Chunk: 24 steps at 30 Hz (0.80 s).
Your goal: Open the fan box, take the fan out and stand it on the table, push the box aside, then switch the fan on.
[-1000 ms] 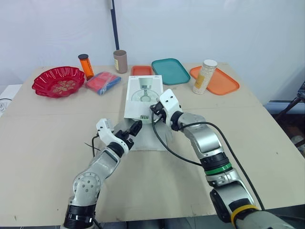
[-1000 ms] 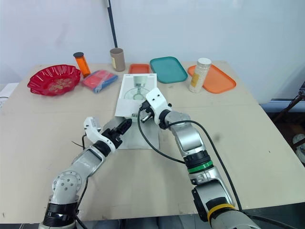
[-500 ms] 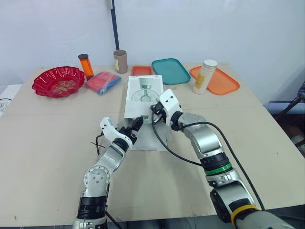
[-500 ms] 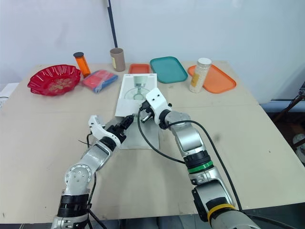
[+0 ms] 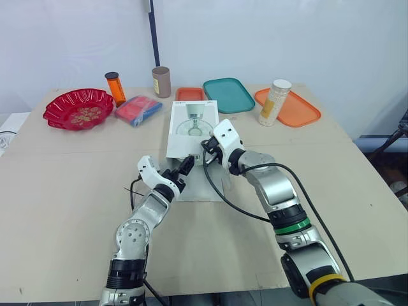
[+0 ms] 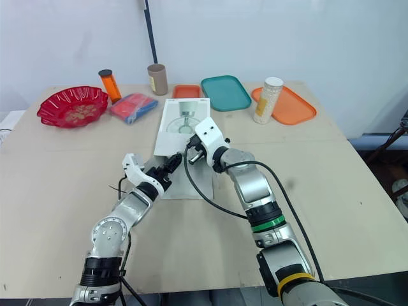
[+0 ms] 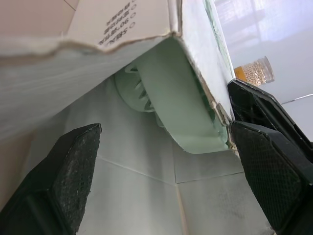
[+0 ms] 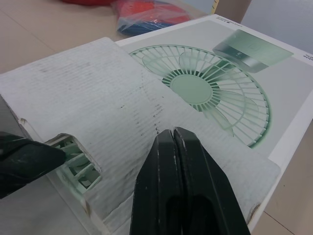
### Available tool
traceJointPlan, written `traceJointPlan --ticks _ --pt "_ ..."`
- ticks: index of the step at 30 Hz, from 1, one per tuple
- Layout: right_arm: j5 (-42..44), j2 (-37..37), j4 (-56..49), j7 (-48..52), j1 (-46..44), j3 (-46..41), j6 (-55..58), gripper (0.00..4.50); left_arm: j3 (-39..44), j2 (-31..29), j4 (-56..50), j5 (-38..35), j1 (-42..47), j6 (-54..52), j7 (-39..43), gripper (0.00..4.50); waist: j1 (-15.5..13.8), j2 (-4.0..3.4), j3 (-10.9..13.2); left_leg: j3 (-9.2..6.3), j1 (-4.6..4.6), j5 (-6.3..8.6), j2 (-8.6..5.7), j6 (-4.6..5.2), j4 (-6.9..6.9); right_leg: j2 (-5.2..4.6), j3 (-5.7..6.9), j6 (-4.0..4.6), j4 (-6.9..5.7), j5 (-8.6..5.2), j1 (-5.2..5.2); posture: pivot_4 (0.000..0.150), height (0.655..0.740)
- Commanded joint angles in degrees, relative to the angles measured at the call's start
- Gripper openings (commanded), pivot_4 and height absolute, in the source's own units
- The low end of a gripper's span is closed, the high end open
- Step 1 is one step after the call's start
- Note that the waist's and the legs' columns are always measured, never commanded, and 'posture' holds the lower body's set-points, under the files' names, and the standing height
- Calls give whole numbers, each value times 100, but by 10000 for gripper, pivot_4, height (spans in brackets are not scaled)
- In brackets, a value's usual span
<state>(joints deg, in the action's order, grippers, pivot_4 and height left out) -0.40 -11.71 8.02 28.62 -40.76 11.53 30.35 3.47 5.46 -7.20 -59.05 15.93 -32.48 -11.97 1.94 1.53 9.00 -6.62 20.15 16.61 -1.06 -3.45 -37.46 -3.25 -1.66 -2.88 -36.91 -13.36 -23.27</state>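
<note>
One green fan (image 7: 171, 105) sits inside the box (image 5: 191, 121); left hand (image 5: 185, 167) gapes empty, right hand (image 8: 173, 139) closed.

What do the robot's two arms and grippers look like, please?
Both arms are jointed silver-grey metal with white wrist housings. The left gripper and right gripper each carry two black fingers. The right arm bears a green ring, a yellow ring and a looping black cable; a thin black wire hangs by the left arm.
</note>
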Motion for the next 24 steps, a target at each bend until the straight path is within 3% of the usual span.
traceJointPlan --ticks 1,14,15,18,24 --pt "-68 -1 156 55 217 206 249 0 29 432 36 -32 19 78 119 44757 1 0 0 0 0 0 0 0 0 0 0 0 0 0 0 1500 7400" --pt "-57 36 131 19 207 191 285 0 85 544 235 -57 122 226 259 44757 0 0 0 -2 1 0 -1 -1 0 -1 1 -2 1 -1 -1 1500 7400" --pt "-54 41 127 17 207 190 289 0 100 553 223 -70 103 243 254 38792 0 0 0 -2 1 0 -1 -1 0 -1 1 -2 1 -1 -1 1500 7400" --pt "-50 50 116 19 207 191 298 0 111 555 219 -66 73 229 225 31728 0 0 0 -2 1 0 -1 -1 0 -1 1 -2 1 -1 0 1500 7400" --pt "-52 55 142 41 184 197 275 0 97 587 217 -182 60 166 233 31728 1 0 0 -2 1 0 -1 -1 0 -1 1 -2 1 -1 0 1500 7400"
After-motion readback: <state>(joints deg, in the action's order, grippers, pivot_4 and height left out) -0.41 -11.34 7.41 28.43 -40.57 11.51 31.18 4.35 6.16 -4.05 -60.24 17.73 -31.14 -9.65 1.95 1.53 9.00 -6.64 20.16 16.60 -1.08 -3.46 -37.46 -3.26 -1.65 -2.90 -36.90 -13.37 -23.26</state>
